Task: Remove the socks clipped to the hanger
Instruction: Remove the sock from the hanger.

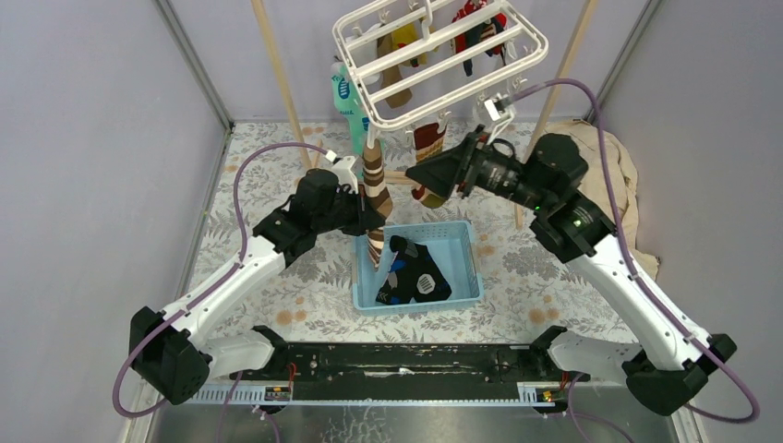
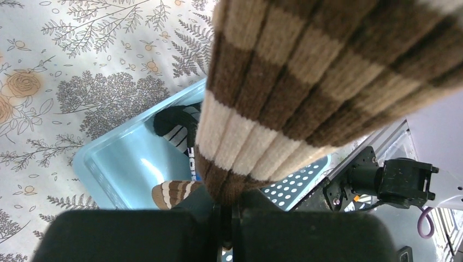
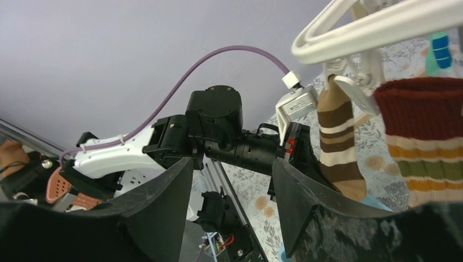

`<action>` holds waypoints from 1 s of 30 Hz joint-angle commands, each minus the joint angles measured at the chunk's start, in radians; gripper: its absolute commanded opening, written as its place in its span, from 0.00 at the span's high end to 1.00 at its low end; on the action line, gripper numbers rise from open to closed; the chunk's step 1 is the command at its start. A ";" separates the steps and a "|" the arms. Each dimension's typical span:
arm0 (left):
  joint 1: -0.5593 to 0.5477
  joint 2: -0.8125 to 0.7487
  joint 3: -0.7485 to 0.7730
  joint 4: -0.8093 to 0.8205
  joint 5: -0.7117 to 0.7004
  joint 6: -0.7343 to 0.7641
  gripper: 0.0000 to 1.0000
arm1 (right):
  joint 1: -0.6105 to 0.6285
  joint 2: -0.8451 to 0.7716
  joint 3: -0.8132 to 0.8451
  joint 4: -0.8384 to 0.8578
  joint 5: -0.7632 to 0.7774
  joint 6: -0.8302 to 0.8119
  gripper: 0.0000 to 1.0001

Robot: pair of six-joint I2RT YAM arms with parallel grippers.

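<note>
The white hanger (image 1: pixel 434 55) hangs at the top centre with several socks clipped under it. A brown-and-cream striped sock (image 1: pixel 374 180) hangs from a clip at its near-left corner. My left gripper (image 1: pixel 374 220) is shut on this sock's lower part, above the blue basket. In the left wrist view the striped sock (image 2: pixel 284 82) fills the frame and runs down into the closed jaws of the left gripper (image 2: pixel 228 210). My right gripper (image 1: pixel 413 173) stands open and holds nothing, just right of that sock and beside a red-topped striped sock (image 3: pixel 426 136). In its own view the right gripper (image 3: pixel 232 180) frames the left arm.
A light-blue basket (image 1: pixel 462 268) below holds dark socks (image 1: pixel 415 272). Wooden poles (image 1: pixel 277 74) stand at the back, one on each side. A beige cloth (image 1: pixel 619 175) lies at the right. Grey walls close in both sides.
</note>
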 commanded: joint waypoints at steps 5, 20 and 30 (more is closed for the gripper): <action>0.014 0.009 0.022 0.026 0.074 -0.006 0.99 | 0.246 0.093 0.104 -0.023 0.298 -0.157 0.42; 0.030 -0.020 0.062 -0.062 0.114 0.023 0.98 | 0.403 0.141 0.032 0.100 0.694 -0.235 0.52; 0.037 -0.061 0.074 -0.120 0.180 0.036 0.98 | 0.403 0.150 0.018 0.165 0.773 -0.251 0.48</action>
